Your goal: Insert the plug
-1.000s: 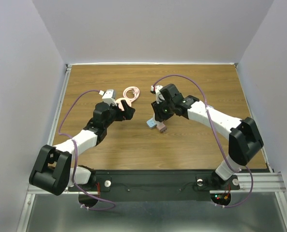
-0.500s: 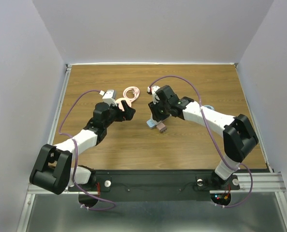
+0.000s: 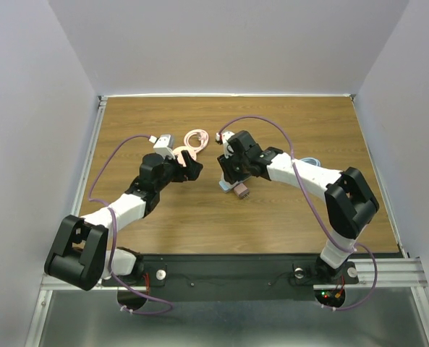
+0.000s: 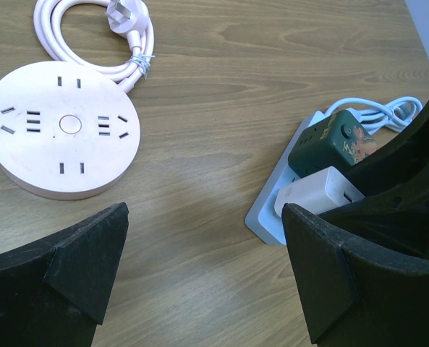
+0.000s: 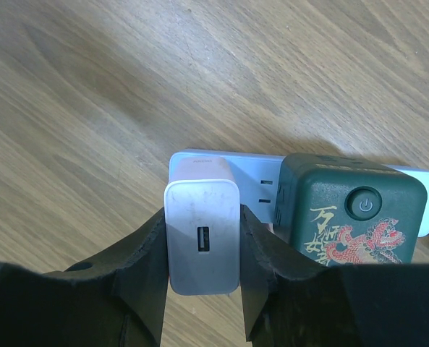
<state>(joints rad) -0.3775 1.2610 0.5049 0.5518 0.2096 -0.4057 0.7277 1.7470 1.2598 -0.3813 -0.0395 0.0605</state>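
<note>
White plug (image 5: 202, 238) between right jaws

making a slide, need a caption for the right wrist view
Right gripper grips a white USB charger at the pale power strip, next to a green cube adapter.

**Plastics on sheeny wood**

Between the matt black plastic fingers (image 5: 145, 267) of the right gripper (image 5: 202, 220), the plug (image 5: 202, 253) is smooth white plastic. Just beyond it are a satin power strip (image 5: 261, 189) and a matt green cube (image 5: 351, 217). Ahead of the left gripper (image 4: 203, 213), a matt pink socket (image 4: 61, 126) lies on the lightly glossy wood-grain table (image 4: 221, 94).
</note>
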